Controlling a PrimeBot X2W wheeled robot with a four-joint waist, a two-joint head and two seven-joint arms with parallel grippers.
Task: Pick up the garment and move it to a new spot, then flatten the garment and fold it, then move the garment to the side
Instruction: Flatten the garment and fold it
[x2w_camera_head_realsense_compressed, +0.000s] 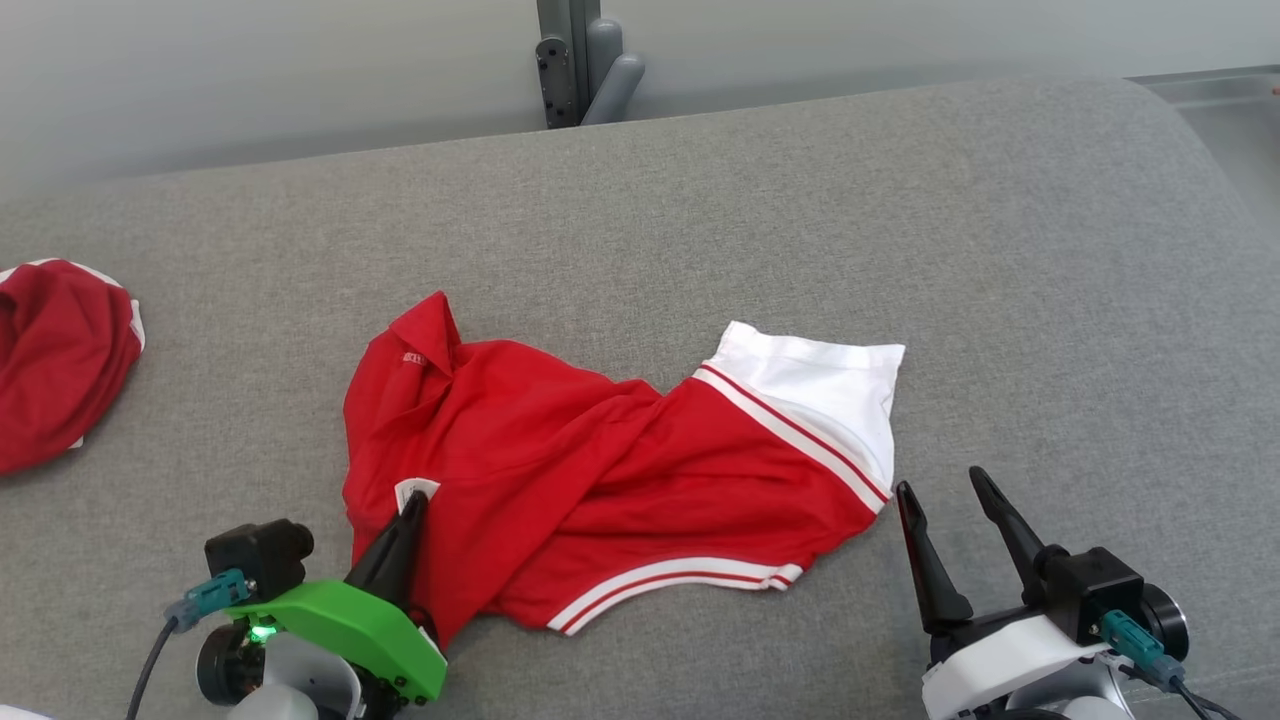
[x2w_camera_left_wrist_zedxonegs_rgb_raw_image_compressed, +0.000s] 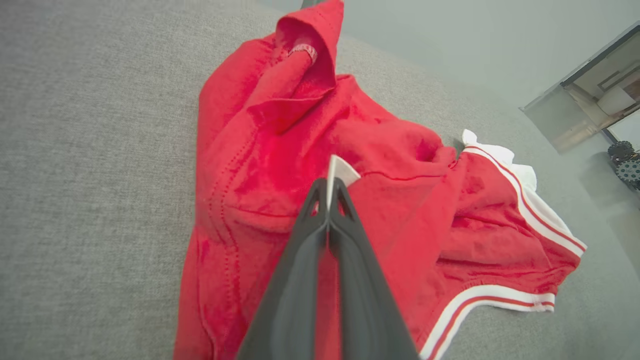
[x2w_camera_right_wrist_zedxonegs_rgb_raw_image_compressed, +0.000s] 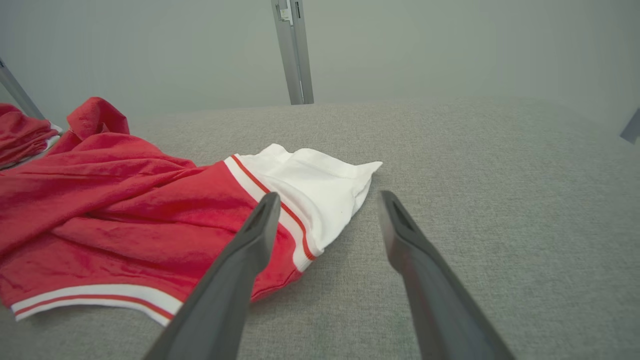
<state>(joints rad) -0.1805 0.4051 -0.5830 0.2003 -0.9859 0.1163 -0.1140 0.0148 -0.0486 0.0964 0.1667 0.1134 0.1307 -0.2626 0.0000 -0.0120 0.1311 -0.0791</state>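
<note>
The garment (x2w_camera_head_realsense_compressed: 600, 470) is a red shirt with white-striped edges and a white part at its right end, lying crumpled on the grey padded surface (x2w_camera_head_realsense_compressed: 700, 220). My left gripper (x2w_camera_head_realsense_compressed: 414, 505) is shut on the garment at its near left edge, with a small white tag sticking out past the fingertips. The left wrist view shows the same pinch, left gripper (x2w_camera_left_wrist_zedxonegs_rgb_raw_image_compressed: 330, 187) closed on red cloth of the garment (x2w_camera_left_wrist_zedxonegs_rgb_raw_image_compressed: 280, 150). My right gripper (x2w_camera_head_realsense_compressed: 938, 490) stands open just right of the garment's white end, fingers apart and empty. In the right wrist view the right gripper (x2w_camera_right_wrist_zedxonegs_rgb_raw_image_compressed: 327, 200) hovers beside the garment (x2w_camera_right_wrist_zedxonegs_rgb_raw_image_compressed: 125, 200).
Another red cloth (x2w_camera_head_realsense_compressed: 55, 360) lies bunched at the far left of the surface. A grey metal post (x2w_camera_head_realsense_compressed: 575, 60) stands behind the back edge. Bare grey surface stretches to the right and behind the garment.
</note>
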